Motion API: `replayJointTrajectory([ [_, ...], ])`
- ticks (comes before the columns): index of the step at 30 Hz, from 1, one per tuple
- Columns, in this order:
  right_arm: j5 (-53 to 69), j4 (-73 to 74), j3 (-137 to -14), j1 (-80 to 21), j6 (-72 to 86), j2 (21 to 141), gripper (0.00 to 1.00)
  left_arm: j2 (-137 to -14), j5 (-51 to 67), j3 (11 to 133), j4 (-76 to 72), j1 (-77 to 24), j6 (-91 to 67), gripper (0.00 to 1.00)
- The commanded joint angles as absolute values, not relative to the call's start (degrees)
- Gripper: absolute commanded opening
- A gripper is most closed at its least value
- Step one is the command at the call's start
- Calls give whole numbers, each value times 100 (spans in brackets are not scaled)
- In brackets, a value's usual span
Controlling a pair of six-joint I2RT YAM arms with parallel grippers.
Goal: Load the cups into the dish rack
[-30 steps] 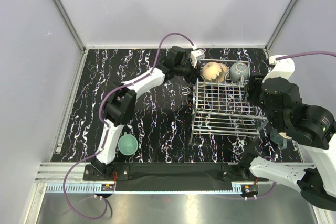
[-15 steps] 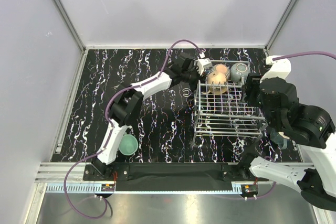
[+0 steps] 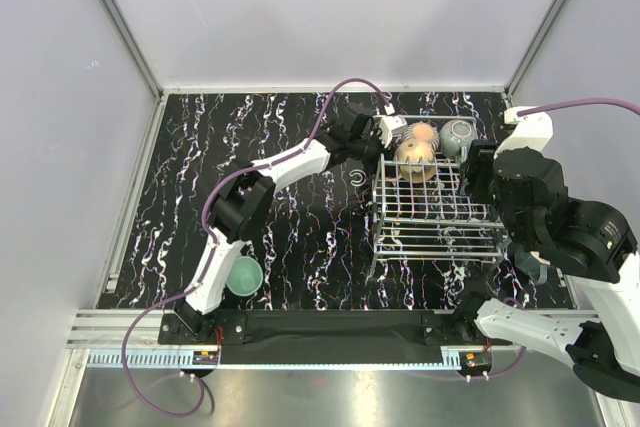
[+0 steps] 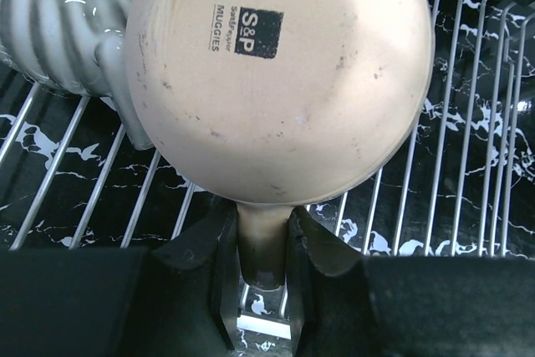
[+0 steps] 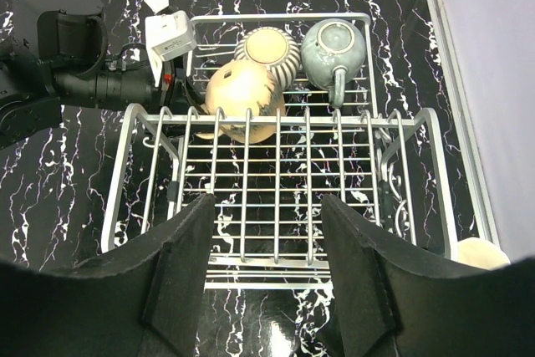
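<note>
My left gripper (image 4: 263, 240) is shut on the handle of the tan cup (image 4: 276, 73), which is bottom-up over the wires at the far left of the dish rack (image 3: 436, 215). In the top view the tan cup (image 3: 416, 143) touches the cream striped cup (image 5: 266, 46) behind it. The grey-green cup (image 3: 457, 133) sits bottom-up in the rack's far right corner. A teal-green cup (image 3: 243, 275) stands on the table by the left arm's base. My right gripper (image 5: 267, 206) is open and empty, hovering above the rack's near half.
The black marbled table (image 3: 200, 177) is walled at the back and both sides. A teal object (image 3: 530, 267) shows partly under the right arm, right of the rack. A pale rounded object (image 5: 483, 252) lies at the rack's near right corner.
My left gripper has carried the tan cup to the right and down into the rack's far left. The rack has shifted slightly. The right arm has hardly moved.
</note>
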State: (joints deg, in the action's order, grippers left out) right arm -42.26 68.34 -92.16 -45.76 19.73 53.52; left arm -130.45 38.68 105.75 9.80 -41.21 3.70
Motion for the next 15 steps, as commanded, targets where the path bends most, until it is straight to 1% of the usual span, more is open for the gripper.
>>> replayJointTrajectory([
  [1,-4149,6583,-9202,-4597,1986,5352,61,-12832,3683,10767,606,-4175,676,3],
  [6,-4131,6565,-9202,-4597,1986,5370,61,-12815,3454,10696,765,-4175,861,9],
  [7,-4122,6548,-9202,-4597,1986,5370,61,-12806,3411,10688,765,-4175,870,14],
  [9,-4113,6557,-9220,-4597,2013,5388,61,-12814,3357,10688,791,-4175,896,15],
  [10,-4096,6557,-9211,-4597,2013,5388,61,-12814,3349,10688,782,-4175,896,20],
  [13,-4087,6539,-9228,-4597,2013,5414,61,-12823,3314,10696,791,-4175,896,26],
  [15,-4069,6548,-9229,-4597,2021,5423,61,-12815,3278,10696,800,-4175,888,33],
])
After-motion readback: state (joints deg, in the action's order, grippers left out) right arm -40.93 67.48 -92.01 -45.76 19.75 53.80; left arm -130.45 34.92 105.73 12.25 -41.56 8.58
